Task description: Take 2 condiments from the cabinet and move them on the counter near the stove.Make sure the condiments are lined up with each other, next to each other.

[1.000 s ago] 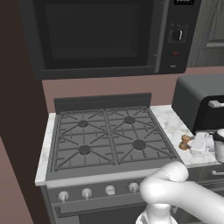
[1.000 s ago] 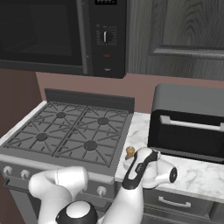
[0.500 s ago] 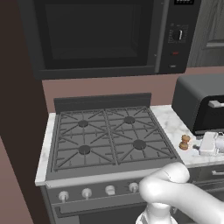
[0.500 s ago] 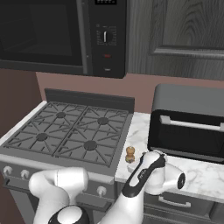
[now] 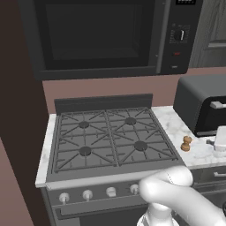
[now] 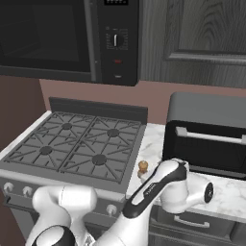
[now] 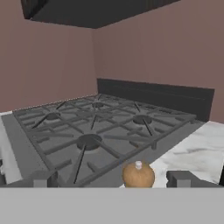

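A brown wooden pepper mill, one of the condiments, stands upright on the white marble counter just right of the stove. My gripper hovers low over the counter to the mill's right, open and holding nothing. In the hand view the mill's round knob sits between and just beyond the spread fingertips of the gripper, not touched, with the stove behind it. The dark grey cabinet hangs at the upper right.
A black toaster oven stands on the counter behind the gripper. A black microwave hangs over the stove. Dark drawer fronts run under the counter. A bare strip of marble lies between mill and toaster oven.
The hand has drawn back to the right, away from the pepper mill, which stays standing by the stove. The jaws have spread slightly wider.
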